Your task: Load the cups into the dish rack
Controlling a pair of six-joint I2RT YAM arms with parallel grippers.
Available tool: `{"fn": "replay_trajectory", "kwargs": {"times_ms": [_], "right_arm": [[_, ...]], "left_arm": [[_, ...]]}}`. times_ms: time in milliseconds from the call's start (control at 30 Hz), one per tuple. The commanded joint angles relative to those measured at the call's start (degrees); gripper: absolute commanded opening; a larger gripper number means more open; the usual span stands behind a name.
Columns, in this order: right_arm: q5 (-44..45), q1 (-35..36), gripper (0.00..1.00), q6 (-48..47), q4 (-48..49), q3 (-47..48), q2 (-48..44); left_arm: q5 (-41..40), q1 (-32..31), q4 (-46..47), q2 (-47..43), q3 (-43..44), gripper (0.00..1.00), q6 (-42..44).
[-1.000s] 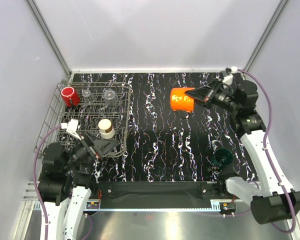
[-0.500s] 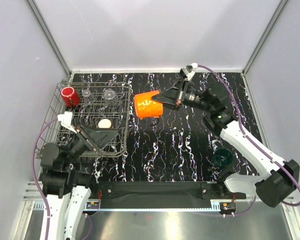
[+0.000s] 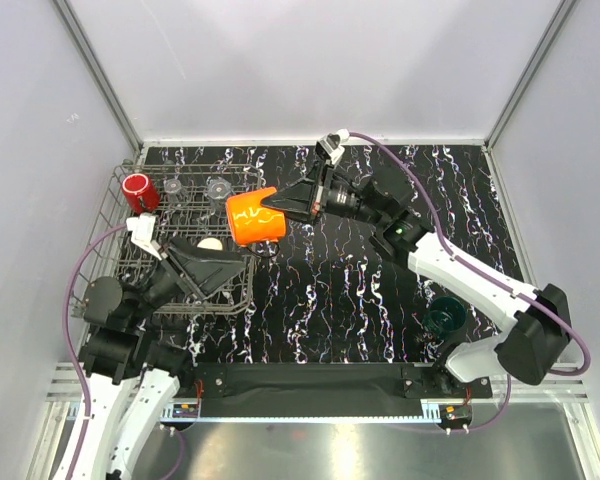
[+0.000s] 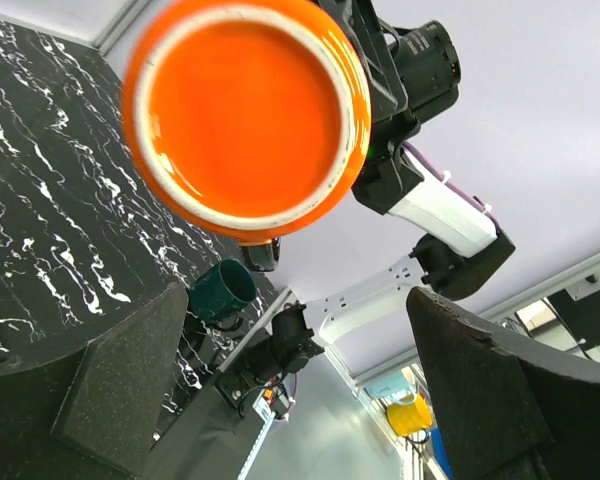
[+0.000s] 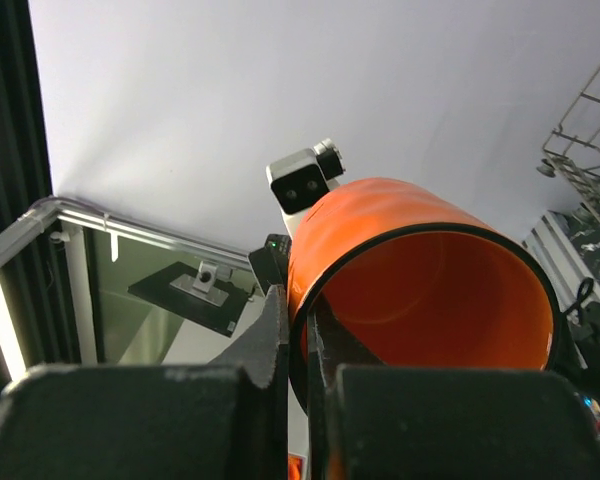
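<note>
Overhead view of a black marbled table (image 3: 360, 290) w/ two robot arms based at 6 o'clock. Task looks approx two-thirds done. The wire dish rack (image 3: 108, 212) at 9 o'clock holds four cups: red cup (image 3: 137, 190) in its far-left corner, first clear cup (image 3: 172, 186) just beside it, second clear cup (image 3: 218, 187) further right, and cream cup (image 3: 210, 243) nearer the rack's middle, partly hidden behind the left jaws. Fifth, the orange cup (image 3: 252, 218), is in the air at approx 10 o'clock from table centre, over the rack's right edge, not yet set down. Sixth, the dark green cup (image 3: 445, 317), sits on the table at approx 4 o'clock, well apart from the rack, w/ nothing touching it. Left to do, as I judge it: lower & let go of orange, then fetch green. Pose: right arm (image 3: 450, 270) stretches long from its base at 5 o'clock across the table toward 10 o'clock. Right jaws are clenched on the orange cup's rim, one finger inside, one outside. The cup lies on its side, mouth toward the right wrist, base toward the left arm. Left arm (image 3: 120, 340) is folded close to its base at 7 o'clock, wrist over the rack's near part. Left jaws are spread wide w/ nothing between them, aimed up at the orange cup's base.
</note>
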Motion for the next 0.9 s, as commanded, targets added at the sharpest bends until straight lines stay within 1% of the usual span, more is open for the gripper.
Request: {"fn": "replay_trajectory", "kwargs": {"times_ms": [0,200,267,300,400,433,500,533,600,633,667,700,767,867], "right_arm": [[4.5,1.6,0.0,3.9,10.7,4.4,0.9],[7.9,5.3,0.0,5.6,12.8,5.3,3.7],[8.2,6.6,0.0,5.6,13.0,5.7,4.5],[8.4,6.9,0.0,5.6,13.0,5.7,4.7],[8.9,8.0,0.0,5.6,13.5,5.3,5.0],[8.9,8.1,0.0,5.6,13.5,5.2,5.1],[9.0,8.6,0.0,5.6,13.6,5.0,5.1],[9.2,8.8,0.0,5.6,13.6,4.9,5.0],[9.9,9.0,0.0,5.5,13.7,4.0,4.4],[10.3,9.1,0.0,5.4,13.7,3.7,4.2],[10.3,9.1,0.0,5.2,13.7,3.0,3.7],[10.3,9.1,0.0,5.3,13.7,2.8,3.6],[9.9,9.1,0.0,5.4,13.8,1.7,3.2],[9.9,9.1,0.0,5.6,13.7,-0.3,2.2]], "left_arm": [[-3.6,-3.1,4.0,1.3,-0.7,0.99,2.1],[-7.5,-6.2,4.5,2.8,-1.3,0.99,2.2],[-8.2,-6.6,6.2,2.7,-1.6,0.98,2.1],[-8.6,-6.8,6.2,2.7,-1.5,0.93,2.1],[-8.9,-7.2,5.9,3.1,-1.5,0.83,2.1],[-9.0,-7.2,5.6,3.2,-1.6,0.72,2.1],[-9.7,-7.2,4.8,2.6,-1.7,0.61,2.2],[-10.0,-7.2,4.8,2.5,-1.8,0.49,2.0],[-10.5,-7.2,4.9,2.1,-2.1,0.38,1.6],[-10.8,-7.2,3.3,2.0,-2.1,0.31,1.6],[-11.1,-7.2,2.7,1.9,-2.2,0.15,1.8],[-12.0,-7.2,2.1,1.5,-2.2,0.07,1.8],[-12.9,-7.2,0.5,1.0,-2.4,0.0,1.6],[-14.1,-7.2,-0.4,-0.3,-2.8,0.0,1.6]]}}
